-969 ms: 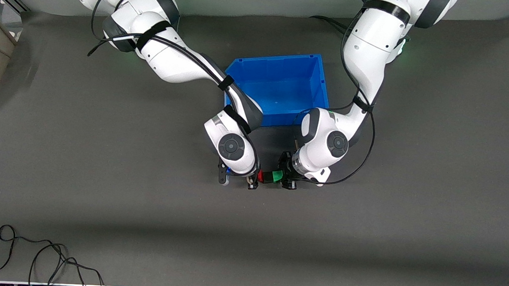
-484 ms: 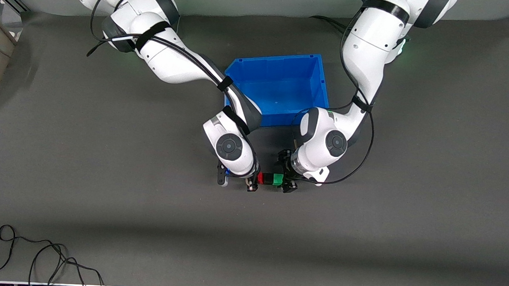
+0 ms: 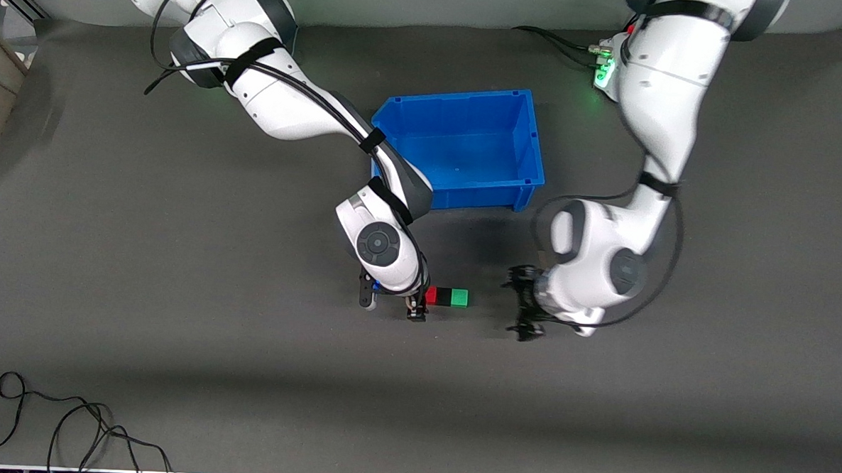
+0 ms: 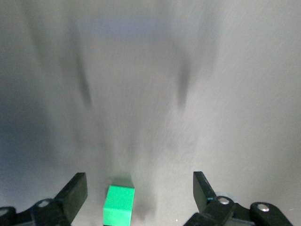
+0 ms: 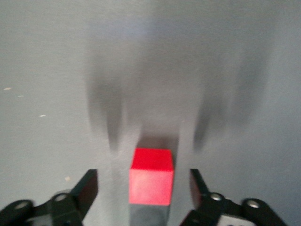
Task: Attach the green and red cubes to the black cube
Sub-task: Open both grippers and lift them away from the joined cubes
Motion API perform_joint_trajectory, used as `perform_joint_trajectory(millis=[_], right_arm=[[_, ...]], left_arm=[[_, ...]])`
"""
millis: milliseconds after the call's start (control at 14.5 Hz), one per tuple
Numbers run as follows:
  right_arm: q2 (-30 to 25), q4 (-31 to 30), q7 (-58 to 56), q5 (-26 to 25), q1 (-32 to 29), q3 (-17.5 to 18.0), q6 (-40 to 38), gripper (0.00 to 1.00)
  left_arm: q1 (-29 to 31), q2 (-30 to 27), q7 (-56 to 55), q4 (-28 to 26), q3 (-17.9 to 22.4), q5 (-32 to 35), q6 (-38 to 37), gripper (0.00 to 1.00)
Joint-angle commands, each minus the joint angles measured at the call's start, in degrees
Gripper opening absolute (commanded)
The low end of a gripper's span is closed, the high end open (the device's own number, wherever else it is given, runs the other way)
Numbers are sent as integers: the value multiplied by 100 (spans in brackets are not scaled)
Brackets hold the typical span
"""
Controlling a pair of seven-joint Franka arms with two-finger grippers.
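The left gripper (image 3: 524,308) has let go and drawn back toward its own end, jaws spread, leaving red cube (image 3: 431,296), black cube (image 3: 445,296) and green cube (image 3: 459,297) joined on the mat (image 3: 177,290), right gripper (image 3: 389,305) open beside red, so assembly looks done.

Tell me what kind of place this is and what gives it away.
Most likely a robotics lab bench. Two white Franka arms stand over a grey mat; a blue bin and a red cube, black cube and green cube in a row are the only props. Loose cables lie about.
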Motion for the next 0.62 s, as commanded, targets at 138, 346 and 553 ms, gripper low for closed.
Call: perform_joint_trajectory(millis=[138, 346, 553], right_arm=[[-1183, -320, -1002, -277, -190, -375, -508, 100], [-2080, -927, -3287, -215, -769, -375, -1150, 100], [-2836, -1331, -4625, -180, -1437, -375, -1643, 100]], left_arm=[[1195, -670, 1488, -97, -40, 975, -1564, 100], [1819, -1100, 2945, -88, -49, 1662, -2372, 100], [2198, -1619, 4493, -80, -40, 2198, -3094, 100]])
